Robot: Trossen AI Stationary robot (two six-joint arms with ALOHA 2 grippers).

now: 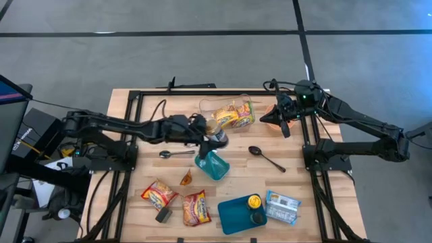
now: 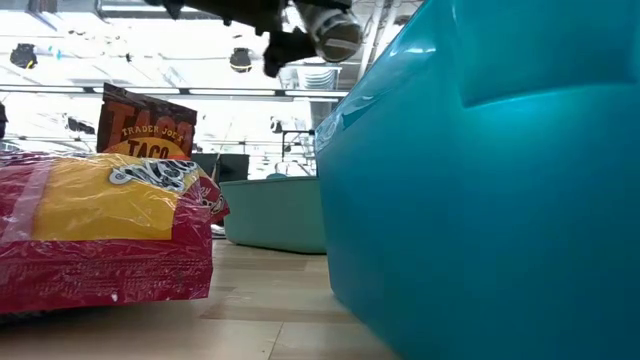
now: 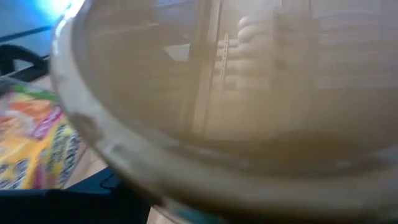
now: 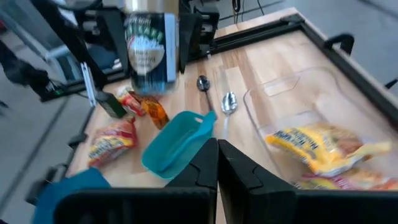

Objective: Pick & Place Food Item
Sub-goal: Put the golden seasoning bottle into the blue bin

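A tin can with a blue-and-white label [image 4: 149, 46] hangs above the middle of the table, over a teal scoop [image 1: 212, 164], with my left gripper [image 1: 217, 135] shut on it. In the left wrist view the can's rim [image 3: 186, 180] fills the picture. My right gripper [image 4: 217, 149] is shut and holds nothing; it hovers at the far right beside a clear plastic tub [image 1: 226, 108] with a yellow noodle packet [image 1: 236, 116] lying inside. In the low view the can [image 2: 335, 30] shows at the top. My left gripper pinches the can between its two fingers [image 4: 193, 34], one on each side of the can's wall [image 4: 171, 43]. The fingers come roughly level from the table's left. The can stands upright in the hold, lifted clear of the table.
Two spoons [image 1: 177, 154] [image 1: 265, 157] lie mid-table. Noodle packets [image 1: 158, 194] [image 1: 196, 207] and a small orange sachet [image 1: 187, 177] lie near the front left. A teal tray [image 1: 233, 214] with a yellow-lidded jar [image 1: 254, 201] and a blue packet [image 1: 282, 206] sit front right.
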